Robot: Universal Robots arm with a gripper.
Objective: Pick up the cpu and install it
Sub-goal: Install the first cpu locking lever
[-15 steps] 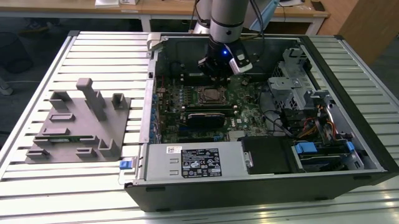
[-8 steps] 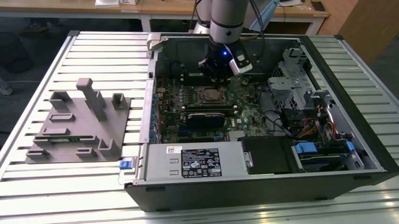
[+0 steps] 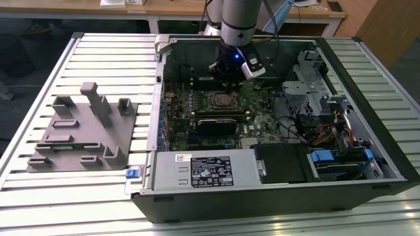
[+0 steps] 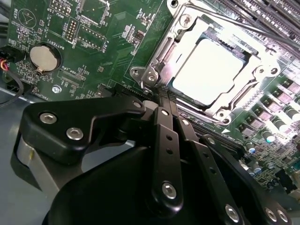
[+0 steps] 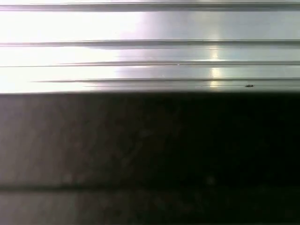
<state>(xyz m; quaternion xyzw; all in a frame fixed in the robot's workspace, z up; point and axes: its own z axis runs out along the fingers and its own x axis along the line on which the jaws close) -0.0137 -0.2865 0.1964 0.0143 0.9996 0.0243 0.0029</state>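
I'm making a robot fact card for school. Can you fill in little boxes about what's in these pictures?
Robot part: pincer on one arm, fingers together, holding nothing
Where it is: inside the open computer case, just beside the socket
Cpu: silvery square, already lying in the socket on the green motherboard
Also there: grey plastic holder on the slatted table, at the exterior view's left

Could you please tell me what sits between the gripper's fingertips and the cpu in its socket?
In the second wrist view, the socket's metal frame edge lies between the gripper and the cpu; otherwise that stretch is bare.
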